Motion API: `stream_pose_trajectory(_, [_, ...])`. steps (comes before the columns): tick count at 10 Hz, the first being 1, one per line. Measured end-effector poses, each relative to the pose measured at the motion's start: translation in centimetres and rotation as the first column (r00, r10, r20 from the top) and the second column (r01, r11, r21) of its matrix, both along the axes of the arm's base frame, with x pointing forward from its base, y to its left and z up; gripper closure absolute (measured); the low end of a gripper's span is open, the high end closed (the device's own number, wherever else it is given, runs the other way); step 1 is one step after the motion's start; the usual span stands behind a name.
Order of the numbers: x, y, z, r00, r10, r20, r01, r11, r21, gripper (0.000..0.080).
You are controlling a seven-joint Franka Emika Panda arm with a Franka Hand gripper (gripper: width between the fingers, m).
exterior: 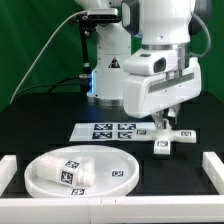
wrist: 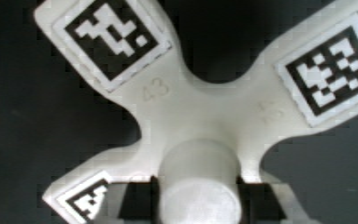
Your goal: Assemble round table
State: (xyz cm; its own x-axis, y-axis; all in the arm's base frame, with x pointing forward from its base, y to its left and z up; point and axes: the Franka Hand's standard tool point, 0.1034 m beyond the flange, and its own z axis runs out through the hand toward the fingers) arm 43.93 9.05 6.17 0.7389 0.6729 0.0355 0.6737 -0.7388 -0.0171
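Cross piece (exterior: 171, 139) of the round table is held in the gripper above the black table (exterior: 40, 120), toward the exterior view's right and well back from the near edge of the work area. The gripper (exterior: 168, 123) stands straight down over it. In the wrist view the cross piece (wrist: 194, 110) fills the picture with three tagged arms showing, and the gripper (wrist: 202, 196) has its dark pads set on either side of the rounded raised middle. The jaws look pinched onto that middle, with no gap visible. The piece is raised off the surface.

The main risk, as I judge it, lies in the grip. The middle is rounded and smooth, so the piece could swivel or slip between the pads during a lift and arrive out of line with its mate. An arm could also catch on the table if it tilts.

The round disc (exterior: 78, 170) lies near and to the exterior view's left, with the post (exterior: 73, 175) resting on its side inside the disc. The post would probably have to be stood up or cleared before anything can be seated there. The marker board (exterior: 113, 128) lies flat just beside the cross piece, on its left. A white rail (exterior: 212, 172) borders the right side, close to any path outward.
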Motion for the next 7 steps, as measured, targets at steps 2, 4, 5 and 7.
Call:
stream_pose_trajectory(2, [0.1, -0.2, -0.2, 1.000, 0.001, -0.003, -0.001, 1.000, 0.000, 0.0607])
stream_pose_trajectory(4, [0.1, -0.1, -0.3, 1.000, 0.002, -0.004, -0.002, 1.000, 0.000, 0.0607])
stream_pose_trajectory(5, [-0.1, 0.4, -0.5, 1.000, -0.020, 0.015, 0.020, 1.000, 0.007, 0.0607])
stream_pose_trajectory(7, [-4.0, 2.6, -2.3, 0.999, 0.007, 0.054, -0.009, 0.999, 0.033, 0.0607])
